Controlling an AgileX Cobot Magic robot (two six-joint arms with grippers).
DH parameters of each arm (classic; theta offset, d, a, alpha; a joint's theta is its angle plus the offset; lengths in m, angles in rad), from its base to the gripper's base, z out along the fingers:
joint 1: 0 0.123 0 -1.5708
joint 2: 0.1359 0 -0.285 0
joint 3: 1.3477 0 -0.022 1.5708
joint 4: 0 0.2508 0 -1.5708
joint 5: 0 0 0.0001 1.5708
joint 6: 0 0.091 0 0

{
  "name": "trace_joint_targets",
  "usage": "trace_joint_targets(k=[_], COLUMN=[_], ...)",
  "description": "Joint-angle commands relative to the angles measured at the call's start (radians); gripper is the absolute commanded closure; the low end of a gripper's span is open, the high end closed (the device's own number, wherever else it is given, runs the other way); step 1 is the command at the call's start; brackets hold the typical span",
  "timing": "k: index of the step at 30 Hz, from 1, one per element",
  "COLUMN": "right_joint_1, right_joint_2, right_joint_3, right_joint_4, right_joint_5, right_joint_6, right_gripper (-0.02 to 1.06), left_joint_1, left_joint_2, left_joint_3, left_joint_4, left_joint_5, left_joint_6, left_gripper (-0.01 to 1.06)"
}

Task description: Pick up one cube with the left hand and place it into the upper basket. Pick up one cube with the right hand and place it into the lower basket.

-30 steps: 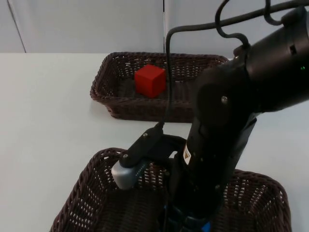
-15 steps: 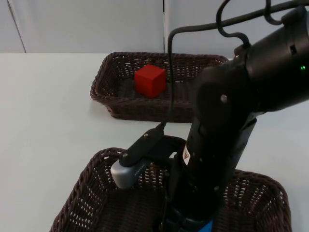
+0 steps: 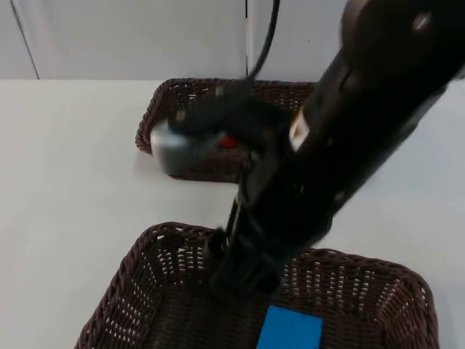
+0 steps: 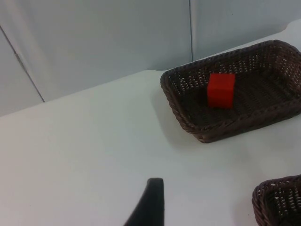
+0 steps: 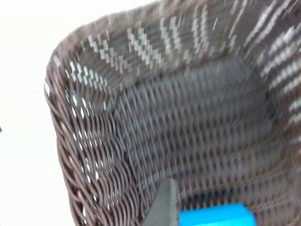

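Note:
A red cube [image 4: 221, 90] lies in the upper brown wicker basket [image 4: 178, 101]; in the top view the right arm covers all but a sliver of the red cube [image 3: 229, 142] inside that basket [image 3: 156, 109]. A blue cube [image 3: 290, 329] rests flat on the floor of the lower basket [image 3: 131, 265]. My right gripper [image 3: 236, 273] hangs open above that floor, just left of the blue cube [image 5: 216, 217] and clear of it. The lower basket's woven wall [image 5: 94, 141] is close around it. My left gripper [image 4: 149, 205] waits over bare table, left of both baskets.
The grey partition wall [image 3: 131, 36] closes off the table behind the upper basket. White table top [image 3: 65, 167] stretches to the left of both baskets. A corner of the lower basket [image 4: 277, 202] also appears in the left wrist view.
The right arm has lifted up and back from the lower basket, leaving the blue cube on the basket floor. The arm now hides most of the red cube.

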Motion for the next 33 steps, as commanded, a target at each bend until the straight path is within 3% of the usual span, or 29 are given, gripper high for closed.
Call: trace_joint_targets(k=[1, 9, 24, 29, 33], right_joint_1=[0.001, 0.001, 0.001, 0.001, 0.001], right_joint_2=[-0.05, -0.214, -0.342, -0.422, -0.541], right_joint_3=[-0.002, -0.002, 0.003, 0.082, 0.233], right_joint_4=[-0.001, -0.028, -0.041, -0.041, -0.041], right_joint_5=[-0.012, -0.023, -0.023, -0.092, -0.169], right_joint_6=[-0.004, -0.004, -0.004, -0.001, -0.001], right_gripper=[0.34, 0.34, 0.34, 0.34, 0.34], left_joint_1=[0.002, 0.002, 0.002, 0.002, 0.002], left_joint_2=[-0.006, -0.006, -0.006, -0.006, -0.006], left_joint_3=[0.004, 0.004, 0.004, 0.004, 0.004], left_joint_4=[-0.011, -0.011, -0.011, -0.011, -0.011], left_joint_5=[-0.004, -0.004, -0.004, -0.004, 0.032], left_joint_6=[-0.006, -0.006, -0.006, -0.006, -0.006], left_gripper=[0.22, 0.22, 0.22, 0.22, 0.22])
